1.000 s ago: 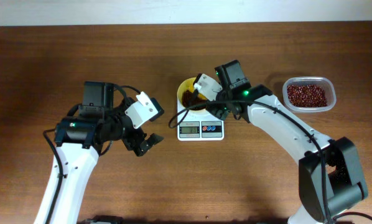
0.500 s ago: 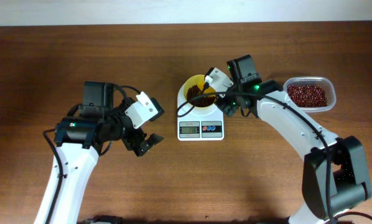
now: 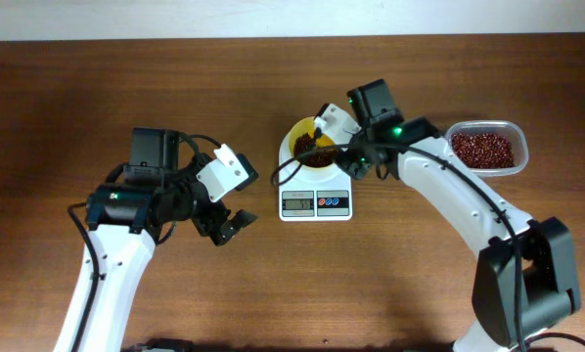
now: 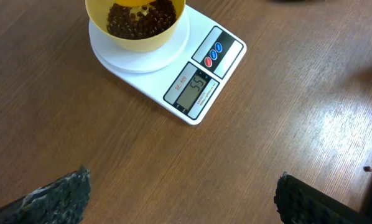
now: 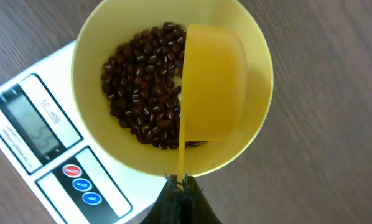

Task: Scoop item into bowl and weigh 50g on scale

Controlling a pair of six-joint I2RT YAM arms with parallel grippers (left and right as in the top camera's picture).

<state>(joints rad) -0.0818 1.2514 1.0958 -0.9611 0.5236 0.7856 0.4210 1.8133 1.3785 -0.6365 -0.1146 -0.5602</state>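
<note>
The pale yellow bowl (image 5: 93,50) stands on the white scale (image 5: 12,162), holding a heap of dark red-brown beans (image 5: 142,93). My right gripper (image 5: 182,182) is shut on the thin handle of the orange-yellow scoop (image 5: 214,81), which lies tipped on its side inside the bowl, over the beans. From above, this gripper (image 3: 324,142) hangs over the bowl's right half (image 3: 297,137). My left gripper (image 4: 183,180) is open and empty above bare wood, left of and in front of the scale (image 4: 229,46). The scale's display (image 4: 193,92) is lit.
A clear plastic tub (image 3: 485,148) full of the same beans sits at the right, beyond my right arm. The table's far edge runs along the top, against a white wall. My left arm reaches in from the lower left.
My right wrist has swung a little to the right and back over the bowl, uncovering more of the bowl from above. The left arm has not moved.
</note>
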